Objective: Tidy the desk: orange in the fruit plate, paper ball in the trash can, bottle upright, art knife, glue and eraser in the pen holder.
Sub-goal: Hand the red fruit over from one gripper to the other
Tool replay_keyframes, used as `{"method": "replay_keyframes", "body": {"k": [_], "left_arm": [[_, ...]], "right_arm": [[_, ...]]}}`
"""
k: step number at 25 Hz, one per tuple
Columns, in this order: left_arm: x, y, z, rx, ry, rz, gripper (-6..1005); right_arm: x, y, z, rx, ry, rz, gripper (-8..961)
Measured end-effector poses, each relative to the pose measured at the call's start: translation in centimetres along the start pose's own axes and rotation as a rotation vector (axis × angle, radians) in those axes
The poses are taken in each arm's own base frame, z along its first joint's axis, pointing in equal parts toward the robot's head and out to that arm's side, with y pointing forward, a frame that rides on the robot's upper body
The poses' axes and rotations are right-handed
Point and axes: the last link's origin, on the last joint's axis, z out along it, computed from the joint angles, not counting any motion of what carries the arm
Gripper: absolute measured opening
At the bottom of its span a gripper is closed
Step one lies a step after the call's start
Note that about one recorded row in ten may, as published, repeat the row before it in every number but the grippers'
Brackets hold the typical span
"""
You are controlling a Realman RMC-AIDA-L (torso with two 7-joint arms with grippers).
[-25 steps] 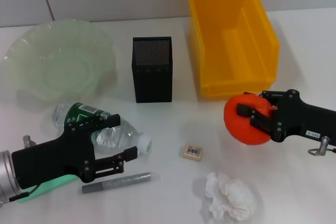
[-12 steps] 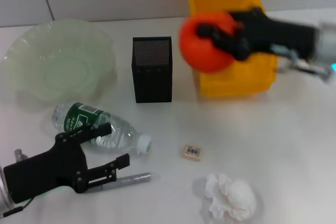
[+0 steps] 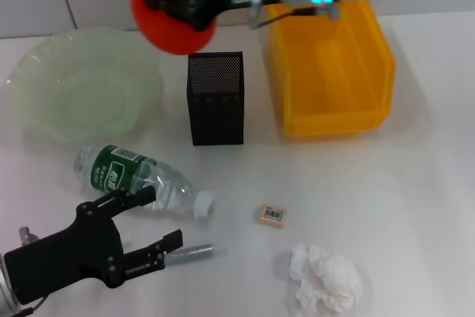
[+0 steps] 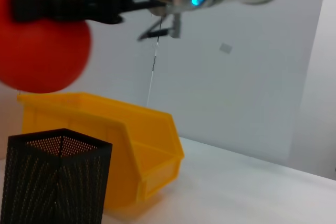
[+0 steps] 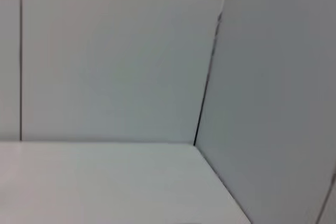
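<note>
While the right gripper [image 3: 172, 7] has its fingers clamped round the orange [image 3: 172, 14] and holds it up in the air, above the pen holder [image 3: 215, 98] and a bit toward the fruit plate [image 3: 44, 72], basically nothing else on this desk is sorted yet. So I'd call it early days: the orange is the first item and it isn't even down, the plate has nothing in it.

From the left wrist view you can see the orange [image 4: 42, 40] hanging well above the mesh holder [image 4: 55, 179] with the trash can [image 4: 142, 150] behind it, so it's properly airborne, not resting on anything.

Down at the near edge, the left gripper [image 3: 148, 224] has its fingers spread apart and isn't holding a thing. It sits just beside the bottle [image 3: 141, 180], which lies on its side, cap pointing toward the eraser [image 3: 272, 214]. A grey pen-like stick [image 3: 191, 251] pokes out from under that gripper; could be the art knife or the glue, can't tell which.

The paper ball [image 3: 326, 278] sits on the table near the front, well apart from the yellow bin, which looks empty from here.

So my tally: zero done, one in transit, and bottle, paper, eraser and stick all left.
</note>
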Motion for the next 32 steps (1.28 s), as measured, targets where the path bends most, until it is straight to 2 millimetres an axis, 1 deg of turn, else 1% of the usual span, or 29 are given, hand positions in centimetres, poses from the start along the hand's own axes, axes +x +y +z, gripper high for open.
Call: {"method": "replay_keyframes", "body": {"k": [1,2,3,5,7,8,11,12,13,18,22,32], "left_arm": [[0.0,0.0,0.0,0.000,0.000,0.000,828],[-0.1,0.1,0.0,0.001,0.000,0.001,827],[-0.1,0.1,0.0,0.001,0.000,0.001,827],[-0.3,0.2,-0.1,0.002,0.004,-0.006,827],[-0.4,0.3,-0.1,0.001,0.005,-0.008,827],[-0.4,0.3,-0.1,0.001,0.007,-0.010,827],[-0.2,0.5,-0.3,-0.007,0.021,-0.011,827],[-0.2,0.5,-0.3,-0.007,0.021,-0.011,827],[-0.1,0.5,-0.3,-0.010,0.023,-0.010,827],[0.0,0.5,-0.1,-0.018,0.027,-0.006,827],[0.3,0.3,0.3,-0.027,0.033,0.000,827],[0.7,0.1,0.8,-0.038,0.037,0.004,828]], "right_arm": [[-0.5,0.0,0.9,-0.002,0.016,-0.024,107],[-1.2,0.1,2.3,0.000,0.042,-0.075,98],[-1.2,0.1,2.3,0.000,0.042,-0.075,86],[-1.8,0.1,3.4,0.006,0.060,-0.121,62],[-2.6,0.2,4.7,0.011,0.071,-0.185,61],[-2.6,0.2,4.7,0.011,0.071,-0.185,61],[-2.8,0.6,5.6,0.006,0.086,-0.266,60],[-2.6,0.9,6.3,0.005,0.105,-0.307,60],[-2.6,0.9,6.3,0.005,0.105,-0.307,60],[-1.6,1.1,7.2,0.046,0.164,-0.419,57],[-0.7,0.6,7.2,0.085,0.205,-0.479,54],[0.7,0.7,6.6,0.087,0.224,-0.475,54]]}}
